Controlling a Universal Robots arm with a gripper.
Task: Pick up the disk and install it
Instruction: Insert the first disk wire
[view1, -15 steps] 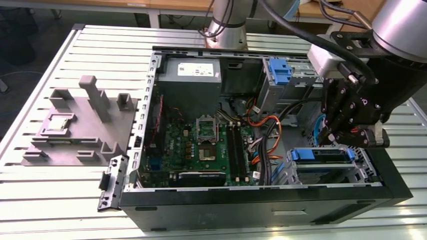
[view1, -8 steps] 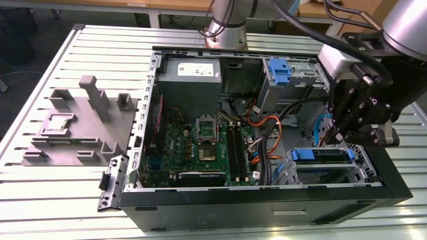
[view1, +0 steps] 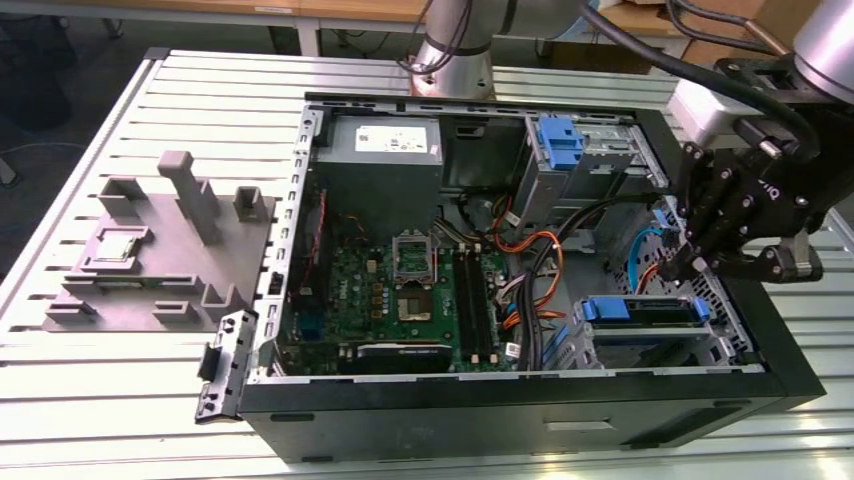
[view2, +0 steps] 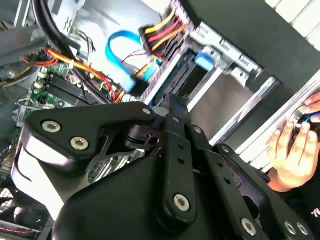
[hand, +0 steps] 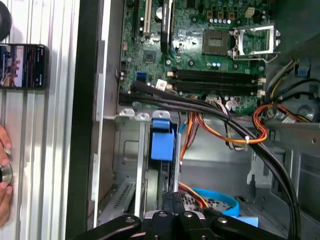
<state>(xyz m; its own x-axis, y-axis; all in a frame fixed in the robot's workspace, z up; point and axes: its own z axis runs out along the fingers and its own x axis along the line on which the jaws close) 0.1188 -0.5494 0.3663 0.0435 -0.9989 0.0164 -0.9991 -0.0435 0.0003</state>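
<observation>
While gripper (view1: 683, 268) hangs near, disk (view1: 641, 310) sits in bay (view1: 727, 335).

I've got an open PC case (view1: 534, 415) on a slatted table (view1: 120, 410), green motherboard (view1: 400, 290) and orange cables (view1: 531, 248) inside. Grey fixture (view1: 160, 250) sits by the case on the exterior view's left, and a phone (hand: 22, 66) lies on the slats.
</observation>
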